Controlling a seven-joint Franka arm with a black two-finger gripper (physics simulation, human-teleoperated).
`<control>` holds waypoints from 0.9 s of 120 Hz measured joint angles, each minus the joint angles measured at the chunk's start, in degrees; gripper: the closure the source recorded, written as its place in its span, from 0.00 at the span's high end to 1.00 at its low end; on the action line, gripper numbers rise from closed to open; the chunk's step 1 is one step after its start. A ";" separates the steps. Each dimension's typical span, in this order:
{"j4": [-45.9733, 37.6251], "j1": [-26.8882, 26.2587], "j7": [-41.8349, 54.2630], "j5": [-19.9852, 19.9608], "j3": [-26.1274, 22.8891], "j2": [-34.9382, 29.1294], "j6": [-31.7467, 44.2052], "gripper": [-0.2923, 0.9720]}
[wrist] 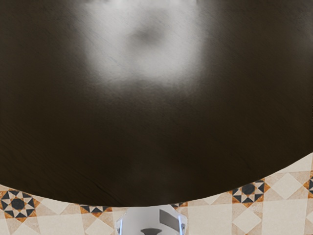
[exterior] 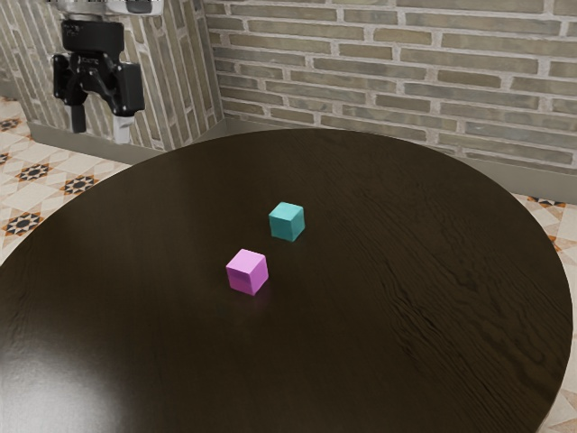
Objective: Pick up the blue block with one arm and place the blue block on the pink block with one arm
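The gripper (exterior: 99,129) hangs high above the far edge of the table (exterior: 406,298), at the exterior view's upper left. Its fingers (exterior: 78,117) are spread and there is nothing between them. The blue block (exterior: 287,221) (more teal than true blue in this render) sits flat on the dark wood near the table's middle, well apart from the hand. The pink block (exterior: 247,271) lies near it, a little closer to the camera and toward the exterior view's left. The two are apart, with bare wood between them. Nothing has been picked up, so the whole task appears to lie ahead.

The main risk looks like the closeness of the two cubes. If a finger comes down on the side of the blue block that faces the pink one, it could knock the pink block out of place. Both blocks sit turned at an angle to the view, so jaws not lined up with the blue block's faces might catch its corners and twist it on closing. At the stacking step, both cubes look about the same size — an off-centre or high release would likely tip the blue one off.

No brand, label or writing is legible on the blocks, the table, the brick wall (exterior: 406,63) or the patterned floor tiles (wrist: 274,205).
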 joint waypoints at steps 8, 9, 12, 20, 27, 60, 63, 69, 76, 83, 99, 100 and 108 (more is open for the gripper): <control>-0.46 -0.85 -0.30 -0.01 0.56 1.10 5.60 0.77; -0.48 -0.93 -0.34 -0.01 0.60 1.41 6.20 0.77; -0.50 -1.13 -0.57 -0.02 0.69 2.97 7.95 0.77; -0.36 -0.34 -1.49 0.03 0.78 8.54 12.96 0.77; -0.24 1.76 -2.23 0.24 0.78 13.19 17.93 0.77; 0.13 2.70 -4.82 2.44 0.44 27.55 40.18 0.77; 0.25 2.72 -4.97 2.51 0.43 28.44 41.71 0.77; 1.20 2.75 -5.22 2.64 0.34 30.64 44.38 0.77; 2.65 2.77 -5.39 2.72 0.28 33.43 47.09 0.77; 3.29 2.77 -5.52 2.75 0.12 36.05 50.07 0.77; 7.28 2.78 -5.79 2.78 -0.75 42.47 56.58 0.77; 7.40 2.78 -5.80 2.79 -0.78 42.71 56.94 0.77; 7.99 2.84 -5.89 2.84 -1.01 44.32 59.56 0.77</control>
